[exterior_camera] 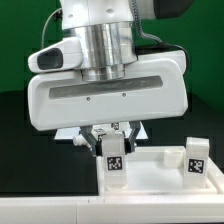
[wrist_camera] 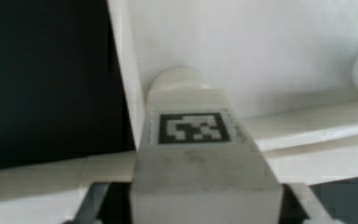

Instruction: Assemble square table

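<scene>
In the exterior view, the task was judged to be partway done: one leg (exterior_camera: 115, 160) was seen standing upright on a corner of the square slab (exterior_camera: 150, 186), directly beneath the gripper (exterior_camera: 114, 141), and a second leg (exterior_camera: 196, 156) was seen upright on the slab well off to the gripper's side. Whether either leg had been fully seated could not be told, and of the other two legs only one was partly seen, behind the gripper, so their fitting was taken as left to do. The arm was held vertically over the dark surface (exterior_camera: 20, 130), its wrist pointed straight down and its fingers lowered beside the top of the nearer leg. In the wrist view, that leg (wrist_camera: 195, 130) was shown between the gripper's fingers with its tag facing the camera, and the slab (wrist_camera: 247, 45) was shown behind it. The fingers were clamped on the leg.
</scene>
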You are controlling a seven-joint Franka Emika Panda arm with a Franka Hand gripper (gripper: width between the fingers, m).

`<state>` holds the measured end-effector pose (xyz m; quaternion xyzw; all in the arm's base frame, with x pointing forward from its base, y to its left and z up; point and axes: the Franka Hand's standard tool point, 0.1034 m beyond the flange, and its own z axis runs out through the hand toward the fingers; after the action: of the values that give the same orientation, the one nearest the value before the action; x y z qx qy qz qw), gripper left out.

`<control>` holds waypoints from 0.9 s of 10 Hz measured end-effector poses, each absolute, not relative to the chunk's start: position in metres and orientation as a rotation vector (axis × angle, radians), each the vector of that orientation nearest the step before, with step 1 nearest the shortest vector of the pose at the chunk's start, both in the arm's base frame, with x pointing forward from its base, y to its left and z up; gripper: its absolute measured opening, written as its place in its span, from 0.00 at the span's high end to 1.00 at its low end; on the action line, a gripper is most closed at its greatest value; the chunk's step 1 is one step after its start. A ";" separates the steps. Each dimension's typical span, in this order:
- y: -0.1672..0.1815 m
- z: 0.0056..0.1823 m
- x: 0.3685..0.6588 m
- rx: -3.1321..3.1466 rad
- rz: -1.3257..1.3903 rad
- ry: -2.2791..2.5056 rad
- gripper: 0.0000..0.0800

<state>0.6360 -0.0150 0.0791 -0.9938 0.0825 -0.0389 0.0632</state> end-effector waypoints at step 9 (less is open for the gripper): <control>-0.006 0.077 0.636 -2.552 -0.039 1.603 0.64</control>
<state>0.6357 -0.0057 0.0765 -0.8450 0.5308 -0.0130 0.0636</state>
